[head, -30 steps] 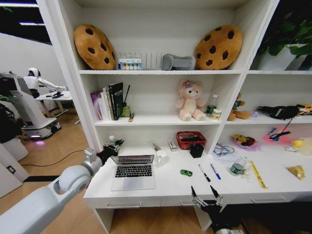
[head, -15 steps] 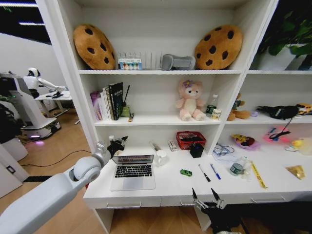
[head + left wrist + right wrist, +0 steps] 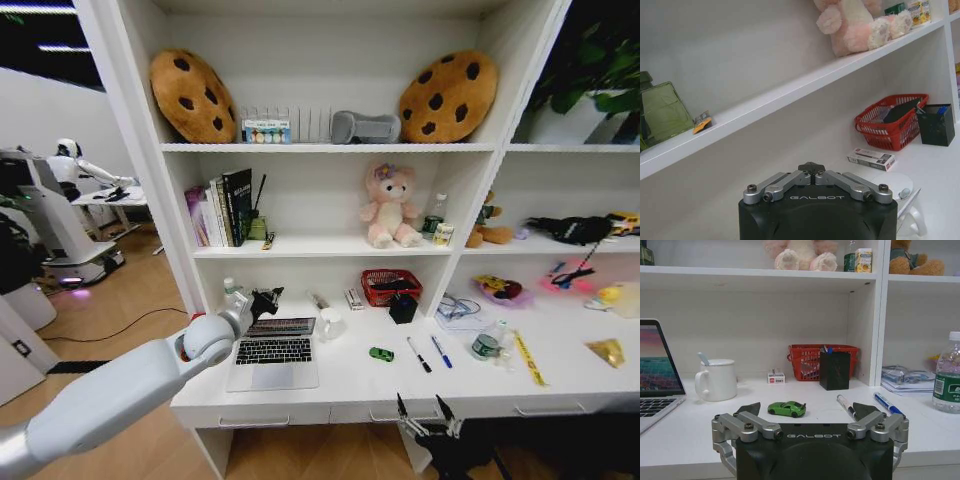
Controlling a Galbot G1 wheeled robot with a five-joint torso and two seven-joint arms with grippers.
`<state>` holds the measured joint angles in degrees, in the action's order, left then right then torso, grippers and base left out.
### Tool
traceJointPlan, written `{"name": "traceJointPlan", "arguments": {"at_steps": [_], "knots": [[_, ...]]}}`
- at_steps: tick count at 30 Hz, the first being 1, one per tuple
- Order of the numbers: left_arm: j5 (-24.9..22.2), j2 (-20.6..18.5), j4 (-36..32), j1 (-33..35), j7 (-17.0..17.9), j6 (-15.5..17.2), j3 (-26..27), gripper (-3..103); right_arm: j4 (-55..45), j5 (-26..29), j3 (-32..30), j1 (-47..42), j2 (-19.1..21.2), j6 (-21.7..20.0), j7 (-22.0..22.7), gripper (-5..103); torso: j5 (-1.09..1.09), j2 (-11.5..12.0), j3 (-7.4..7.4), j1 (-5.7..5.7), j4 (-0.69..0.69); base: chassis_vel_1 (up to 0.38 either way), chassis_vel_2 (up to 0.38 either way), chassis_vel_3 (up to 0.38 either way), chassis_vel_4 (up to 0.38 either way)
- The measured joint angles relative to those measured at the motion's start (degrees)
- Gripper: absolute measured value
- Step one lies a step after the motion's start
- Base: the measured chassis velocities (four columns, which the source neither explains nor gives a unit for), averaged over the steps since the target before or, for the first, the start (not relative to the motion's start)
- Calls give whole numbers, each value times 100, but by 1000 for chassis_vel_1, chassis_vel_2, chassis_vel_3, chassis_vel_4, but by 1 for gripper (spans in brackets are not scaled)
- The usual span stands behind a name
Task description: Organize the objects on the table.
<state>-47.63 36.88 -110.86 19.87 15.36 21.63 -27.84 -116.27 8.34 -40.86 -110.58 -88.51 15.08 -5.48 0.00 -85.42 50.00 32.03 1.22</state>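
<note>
Head view: the left gripper [image 3: 268, 297] is reaching in over the back edge of the laptop [image 3: 273, 351], just above the top of its screen, a placing that suggests the lid is what it is after; in the left wrist view its linkages are folded in toward each other, so the fingers read as drawn together with nothing between them. The laptop is sitting open at the left end of the table [image 3: 350, 385], a thin silver slab with a black keyboard and a lit screen, its smooth hinged lid likely to swing down under a light push. Just to its right a glossy white mug [image 3: 331, 323] is standing, close enough to be knocked. Further right the little green toy car [image 3: 381, 354] is resting on its wheels, hard and shiny, apart from everything. Beyond it the black pen [image 3: 419, 354] and the blue pen [image 3: 442, 351] are lying side by side but not touching, slim round barrels that could roll on the slick white top. The right gripper [image 3: 428, 411] is waiting low at the table's front edge, fingers spread and empty, facing the car.
</note>
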Motion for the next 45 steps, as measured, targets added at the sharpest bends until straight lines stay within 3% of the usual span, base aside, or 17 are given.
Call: {"name": "traceJointPlan", "arguments": {"at_steps": [15, 21, 28, 34, 39, 41, 45], "knots": [[438, 498, 592, -4, -32, -262, -196, 0, 79, 6, -81, -48, -93, 85, -18, 100, -1, 0, 0, 0, 3, 0, 0, 0, 0], [788, 602, 831, 72, -77, -532, -240, 0, 169, -4, -125, -86, -183, 161, -79, 100, 0, 0, 0, 0, 0, 0, 0, 0, 0], [772, 751, 850, 179, -45, -544, -240, 0, 168, -8, -123, -105, -202, 167, -97, 100, 0, 0, 0, 0, 1, 0, 0, 0, 0], [510, 750, 711, 163, 15, -390, -246, 0, 169, -8, -118, -127, -212, 183, -104, 100, 0, 0, 0, 0, 2, 0, 0, 0, 0], [325, 529, 478, 121, -20, -225, -240, 0, 170, -9, -120, -144, -245, 199, -105, 100, -1, 0, 0, 0, 2, 0, 0, 0, 0], [235, 236, 267, 110, -234, -25, -181, 0, 206, -9, -132, -155, -249, 238, -110, 100, -1, 0, 0, 0, -1, 0, 0, 0, 0], [235, 24, 145, 110, -529, 206, -119, 0, 242, -8, -136, -162, -253, 270, -115, 100, 0, 0, 0, 0, 0, 0, 0, 0, 0]]}}
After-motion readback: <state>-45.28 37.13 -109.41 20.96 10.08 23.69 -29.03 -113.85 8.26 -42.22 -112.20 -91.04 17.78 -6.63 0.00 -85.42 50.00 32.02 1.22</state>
